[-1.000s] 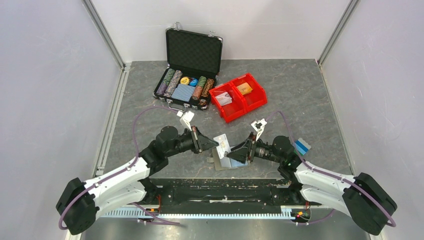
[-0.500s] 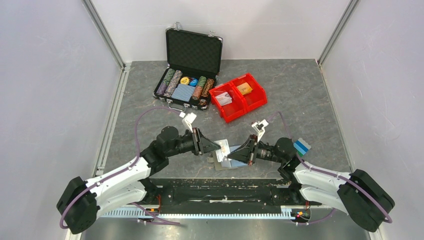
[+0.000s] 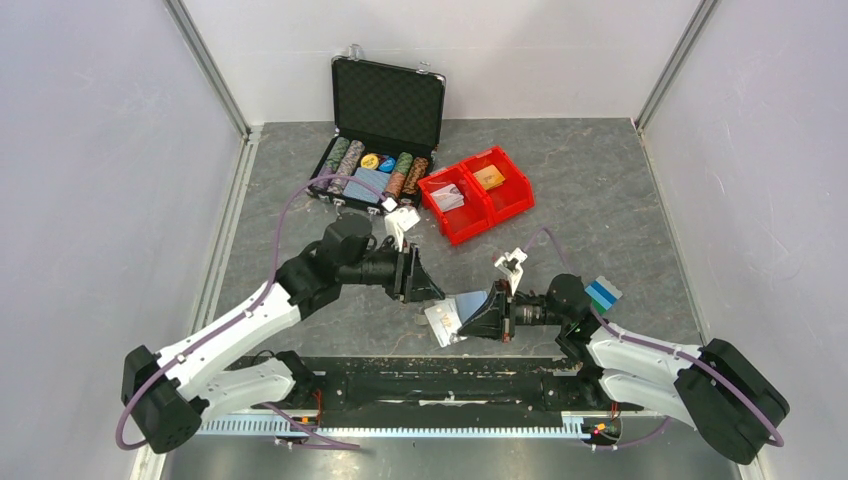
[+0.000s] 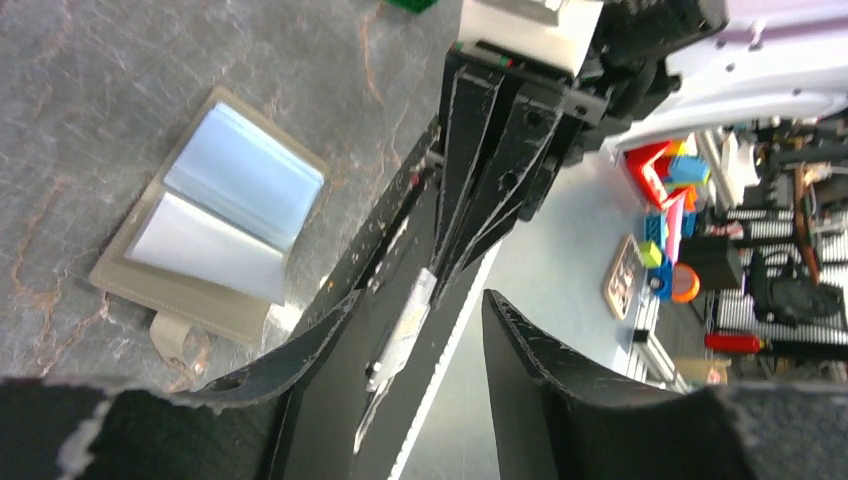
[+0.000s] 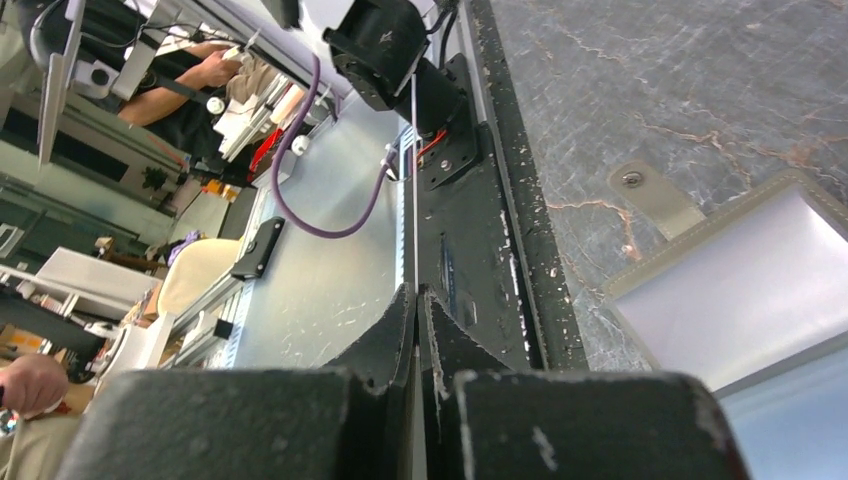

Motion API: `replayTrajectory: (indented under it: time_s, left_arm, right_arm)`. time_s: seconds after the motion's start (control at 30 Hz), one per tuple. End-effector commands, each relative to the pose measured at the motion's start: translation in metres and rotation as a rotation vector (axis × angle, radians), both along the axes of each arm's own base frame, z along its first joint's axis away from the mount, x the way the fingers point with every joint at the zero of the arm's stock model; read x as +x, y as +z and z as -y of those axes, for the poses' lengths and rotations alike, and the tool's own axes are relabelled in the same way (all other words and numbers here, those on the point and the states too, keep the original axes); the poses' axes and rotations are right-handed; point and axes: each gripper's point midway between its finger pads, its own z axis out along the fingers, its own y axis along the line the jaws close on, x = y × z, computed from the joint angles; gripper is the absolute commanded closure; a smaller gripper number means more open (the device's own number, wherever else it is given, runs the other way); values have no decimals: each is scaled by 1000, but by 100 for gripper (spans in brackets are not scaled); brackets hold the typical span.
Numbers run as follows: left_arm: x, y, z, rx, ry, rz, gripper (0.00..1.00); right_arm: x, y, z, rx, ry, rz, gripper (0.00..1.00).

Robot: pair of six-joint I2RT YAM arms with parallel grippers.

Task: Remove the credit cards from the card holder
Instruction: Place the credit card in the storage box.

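Right end effector (image 5: 415,300) pinched shut on credit card (image 3: 443,322), held edge-on, apart from card holder (image 4: 215,215) lying open on counter (image 3: 600,200). Hold pinch firm, keep card still until left end effector closes on it, then let go. Right arm low, reaching inward. Left end effector (image 3: 424,284) spread, empty, hovering beside holder

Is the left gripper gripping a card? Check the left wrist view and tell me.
No, the left gripper stands open with nothing held between its jaws.
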Motion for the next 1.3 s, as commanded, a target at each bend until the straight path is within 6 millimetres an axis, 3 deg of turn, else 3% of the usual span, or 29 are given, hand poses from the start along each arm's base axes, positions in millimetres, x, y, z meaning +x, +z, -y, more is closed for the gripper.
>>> replayTrajectory:
  time_s: [0.0, 0.3, 0.4, 0.5, 0.6, 0.73, 0.8, 0.97, 1.1, 1.27]
  left_arm:
    - [-22, -12, -9, 114, -176, -6, 48]
    - [-34, -21, 1, 123, -337, -78, 56]
    - [-36, -19, 5, 96, -364, -82, 65]
    - [-33, -18, 6, 93, -359, -71, 85]
    - [-32, -17, 7, 90, -360, -70, 97]
    - [-33, -17, 7, 88, -363, -73, 98]
    - [-31, -17, 7, 91, -354, -68, 98]
    - [-16, -17, 5, 119, -267, -33, 98]
    - [22, -13, -2, 152, -61, 30, 98]
    - [75, 8, -9, 46, 239, 85, 98]
  right_arm:
    - [-15, 14, 2, 63, 91, 57, 100]
    - [-25, 22, 4, 101, 136, 53, 100]
    - [-25, 22, 4, 100, 136, 52, 100]
    - [-25, 20, 4, 94, 135, 45, 100]
    - [-25, 19, 4, 91, 134, 42, 100]
    - [-24, 17, 4, 87, 131, 41, 99]
    - [-22, 17, 3, 85, 124, 36, 88]
    - [-6, 21, 0, 75, 30, 54, 48]
    - [21, 21, 2, 19, -128, 109, 16]
    - [46, 21, 12, -49, -291, 160, 2]
